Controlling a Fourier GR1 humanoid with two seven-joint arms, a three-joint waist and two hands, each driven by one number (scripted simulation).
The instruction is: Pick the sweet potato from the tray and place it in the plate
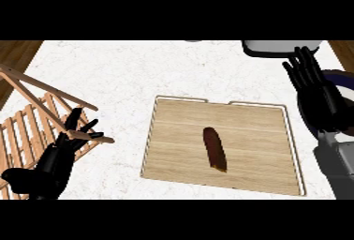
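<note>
A dark brown sweet potato (215,149) lies lengthwise near the middle of a flat wooden tray (256,125) on the white counter. My right hand (317,91) is open, fingers straight and pointing away, just right of the tray's far right corner and apart from the sweet potato. It covers most of a dark-rimmed plate (343,77), of which only a sliver shows at the right edge. My left hand (50,161) rests open at the lower left, fingers up, well left of the tray.
A wooden slatted rack (31,110) stands at the left, partly over my left hand. A grey-white rounded object (273,47) sits at the counter's far edge, beyond my right hand. Brown floor shows past the counter's corners.
</note>
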